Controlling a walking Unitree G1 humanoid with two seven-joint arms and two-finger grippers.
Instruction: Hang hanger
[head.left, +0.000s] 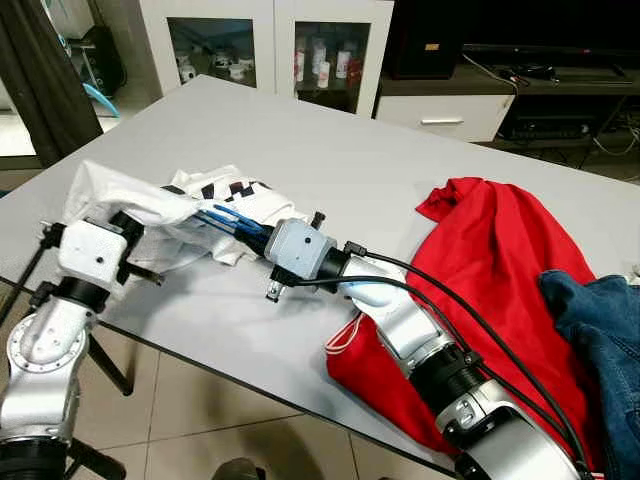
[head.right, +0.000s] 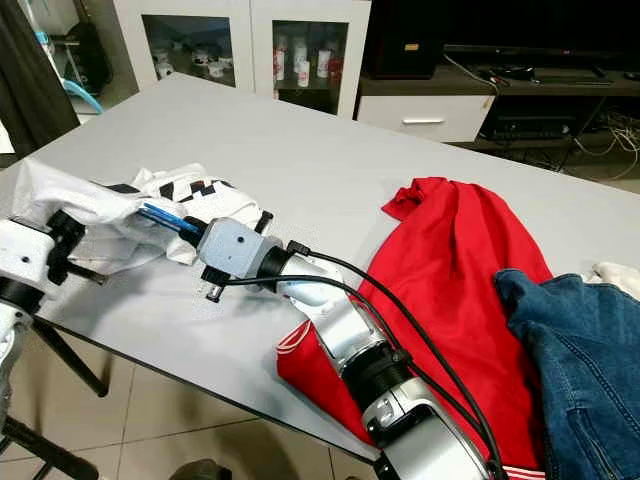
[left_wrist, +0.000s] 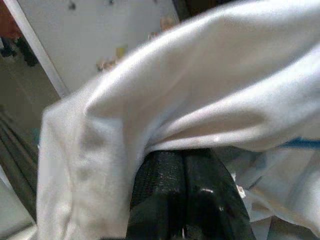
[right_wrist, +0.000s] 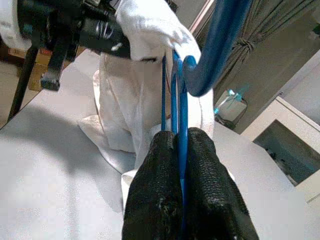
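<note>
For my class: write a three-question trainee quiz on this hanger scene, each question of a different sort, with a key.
1. True or false: the right end effector is shut on the blue hanger.
2. Multiple choice: the left end effector grips which item? A) red garment B) white garment C) denim jeans
3. Short answer: which piece of clothing lies at the table's edge, directly beside the red garment, on the robot's right?

Key:
1. True: its fingers are closed on the hanger's thin blue bar.
2. B: the white garment drapes over its closed fingers.
3. The denim jeans.
</note>
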